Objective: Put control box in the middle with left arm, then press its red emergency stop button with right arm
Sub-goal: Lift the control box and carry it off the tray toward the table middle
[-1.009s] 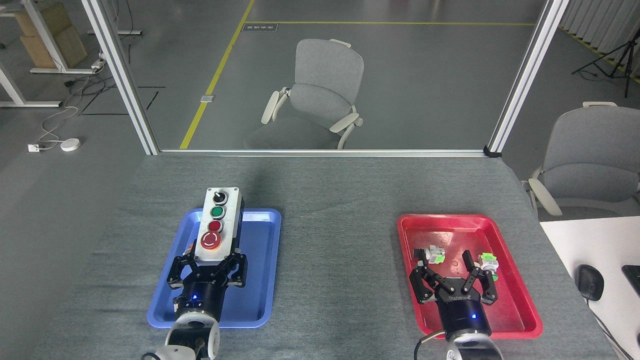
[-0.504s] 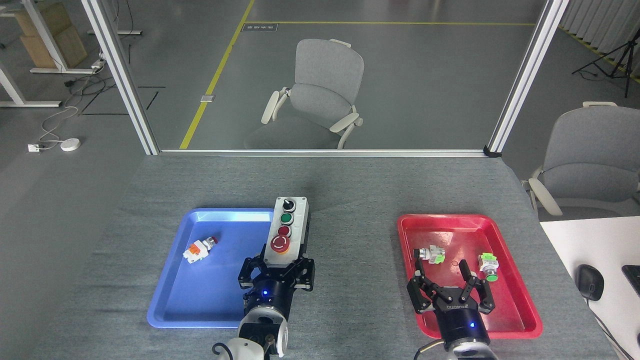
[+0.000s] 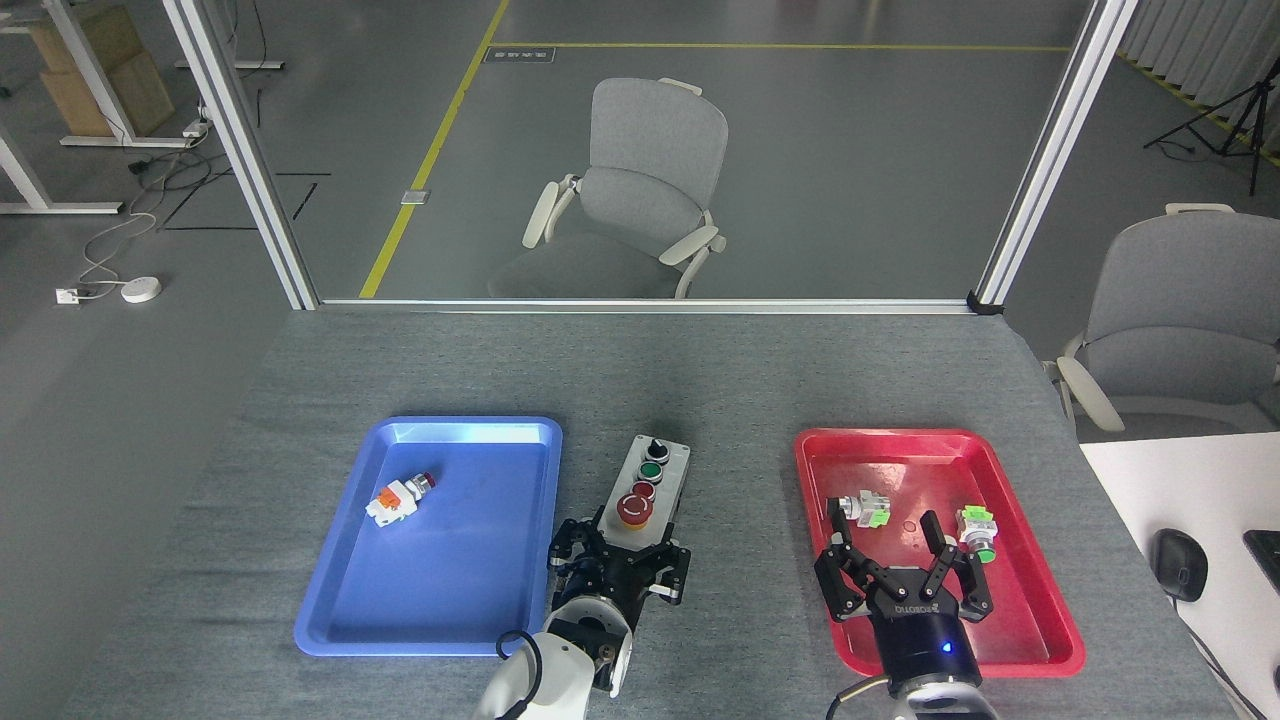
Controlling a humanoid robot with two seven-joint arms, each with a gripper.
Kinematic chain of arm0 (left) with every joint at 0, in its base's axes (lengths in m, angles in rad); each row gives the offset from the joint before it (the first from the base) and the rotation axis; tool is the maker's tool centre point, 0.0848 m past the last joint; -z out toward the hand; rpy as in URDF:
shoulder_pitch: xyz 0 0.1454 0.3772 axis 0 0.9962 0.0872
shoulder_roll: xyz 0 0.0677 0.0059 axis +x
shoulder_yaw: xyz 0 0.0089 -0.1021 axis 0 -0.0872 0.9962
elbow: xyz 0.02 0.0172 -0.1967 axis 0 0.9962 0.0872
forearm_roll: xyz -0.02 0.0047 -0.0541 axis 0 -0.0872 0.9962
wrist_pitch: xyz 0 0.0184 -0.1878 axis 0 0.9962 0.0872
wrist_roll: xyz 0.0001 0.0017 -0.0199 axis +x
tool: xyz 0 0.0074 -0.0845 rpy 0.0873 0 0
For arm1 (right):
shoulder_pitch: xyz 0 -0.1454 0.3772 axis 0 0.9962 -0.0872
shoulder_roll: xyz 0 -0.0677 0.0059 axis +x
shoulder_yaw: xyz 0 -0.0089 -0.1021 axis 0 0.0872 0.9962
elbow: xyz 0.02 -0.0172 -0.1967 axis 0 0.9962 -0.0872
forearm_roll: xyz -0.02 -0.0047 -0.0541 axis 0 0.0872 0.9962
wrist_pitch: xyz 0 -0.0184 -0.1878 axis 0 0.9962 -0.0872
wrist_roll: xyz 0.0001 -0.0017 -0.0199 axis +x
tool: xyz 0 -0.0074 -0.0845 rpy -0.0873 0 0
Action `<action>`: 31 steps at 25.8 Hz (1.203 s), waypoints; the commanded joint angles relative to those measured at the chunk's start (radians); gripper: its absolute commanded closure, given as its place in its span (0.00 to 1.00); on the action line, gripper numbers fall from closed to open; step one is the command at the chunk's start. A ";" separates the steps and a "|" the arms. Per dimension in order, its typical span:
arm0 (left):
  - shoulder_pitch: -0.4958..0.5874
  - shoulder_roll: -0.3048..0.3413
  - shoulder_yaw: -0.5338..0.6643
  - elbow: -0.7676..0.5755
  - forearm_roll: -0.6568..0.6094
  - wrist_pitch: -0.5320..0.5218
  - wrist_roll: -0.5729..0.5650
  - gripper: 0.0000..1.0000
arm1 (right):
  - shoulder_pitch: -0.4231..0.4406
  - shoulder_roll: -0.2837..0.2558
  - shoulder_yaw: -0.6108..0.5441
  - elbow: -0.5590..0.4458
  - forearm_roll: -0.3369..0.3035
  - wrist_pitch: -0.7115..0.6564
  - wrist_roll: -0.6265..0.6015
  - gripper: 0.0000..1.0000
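The control box [image 3: 650,482], light grey with a row of black knob, green button, small red button and the red emergency stop button [image 3: 635,509], sits between the two trays near the table's middle, slightly tilted. My left gripper [image 3: 622,545] is shut on the control box's near end. Over the near part of the red tray [image 3: 1040,610], my right gripper [image 3: 890,535] stands open with nothing between its fingers, well to the right of the box.
A blue tray [image 3: 470,600] on the left holds a loose white-and-orange push button [image 3: 398,497]. Two small green-and-white parts [image 3: 864,508] [image 3: 977,530] lie in the red tray. A white desk with a black mouse [image 3: 1178,563] borders the right edge.
My left gripper carried the control box rightward out of the blue tray to the gap between the trays and lower, uncovering the loose push button. The right gripper drew back slightly.
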 commanded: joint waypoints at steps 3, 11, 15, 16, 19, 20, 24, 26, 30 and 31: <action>-0.028 0.000 -0.049 0.015 0.035 0.001 -0.012 1.00 | 0.018 0.001 -0.002 -0.004 0.000 -0.006 -0.003 0.03; -0.029 -0.001 -0.161 -0.018 0.147 0.025 -0.015 1.00 | 0.013 -0.010 -0.006 0.000 -0.005 -0.008 -0.005 0.03; -0.029 -0.001 -0.191 -0.014 0.153 0.022 -0.018 0.96 | 0.002 -0.004 -0.002 0.000 -0.005 -0.010 -0.001 0.03; -0.029 -0.001 -0.191 -0.012 0.153 0.022 -0.018 0.68 | 0.004 -0.001 -0.002 -0.003 -0.005 -0.010 -0.001 0.03; -0.029 0.000 -0.188 -0.012 0.153 0.025 -0.018 0.34 | 0.028 0.004 0.005 -0.017 -0.002 -0.010 -0.003 0.03; -0.029 0.002 -0.185 -0.011 0.153 0.025 -0.018 0.24 | 0.033 0.001 0.004 -0.015 -0.002 -0.010 -0.003 0.03; -0.020 0.003 -0.174 -0.051 0.162 0.027 -0.016 0.03 | 0.031 0.005 0.002 -0.017 -0.002 -0.008 -0.001 0.03; 0.003 0.006 -0.151 -0.113 0.168 0.019 -0.018 0.02 | 0.031 0.005 0.002 -0.017 -0.002 -0.008 -0.001 0.03; 0.095 0.104 -0.130 -0.297 0.168 0.011 -0.021 0.02 | 0.031 -0.001 0.002 -0.015 -0.002 -0.008 -0.001 0.03; 0.127 0.158 -0.130 -0.360 0.168 0.010 -0.021 0.02 | 0.030 -0.002 0.002 -0.015 -0.002 -0.008 -0.001 0.03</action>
